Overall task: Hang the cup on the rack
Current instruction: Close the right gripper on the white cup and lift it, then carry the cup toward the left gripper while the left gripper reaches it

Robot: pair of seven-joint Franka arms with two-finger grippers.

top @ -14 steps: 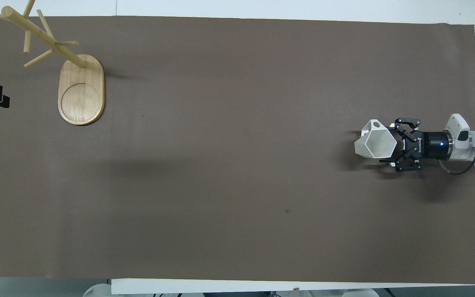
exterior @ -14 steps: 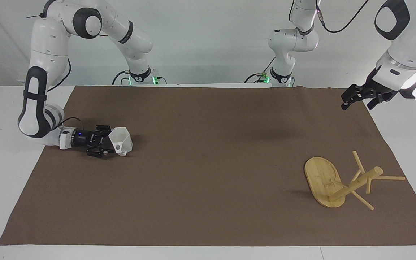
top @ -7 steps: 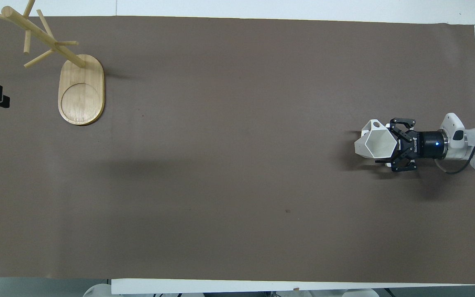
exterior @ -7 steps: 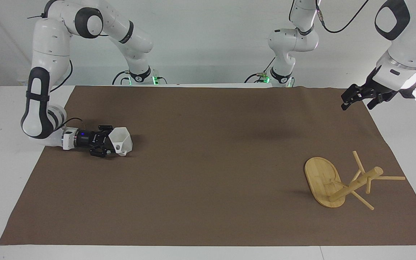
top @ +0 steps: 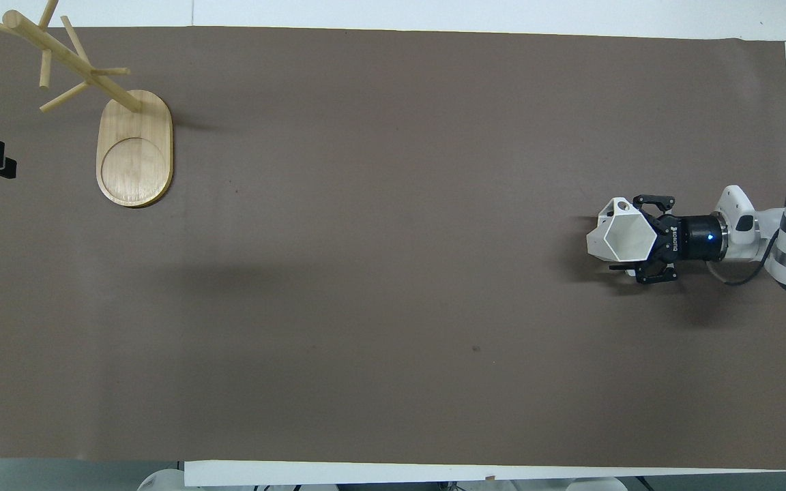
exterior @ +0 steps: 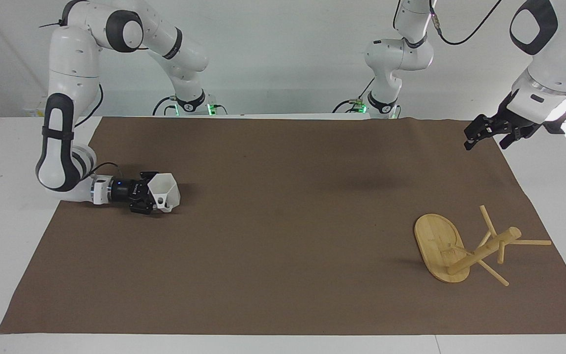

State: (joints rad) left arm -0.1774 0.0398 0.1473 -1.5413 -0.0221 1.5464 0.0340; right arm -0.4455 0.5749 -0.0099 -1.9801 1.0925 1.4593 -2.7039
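The white faceted cup (exterior: 169,192) (top: 598,243) stands upright on the brown mat at the right arm's end of the table. Its mouth faces up. My right gripper (exterior: 153,194) (top: 630,234) is low over the mat and level with the cup, open, with one finger on each side of the cup. The cup's handle (top: 619,204) points away from the robots. The bamboo rack (exterior: 460,248) (top: 132,146) stands on its oval base at the left arm's end. My left gripper (exterior: 488,136) hangs open and empty in the air over the mat's corner there.
The brown mat (exterior: 283,236) covers most of the white table. Only the rack and the cup are on it. A wide stretch of bare mat separates them.
My right gripper has slid toward the cup until its open fingers flank it. The cup has stayed where it was. The left arm has not moved.
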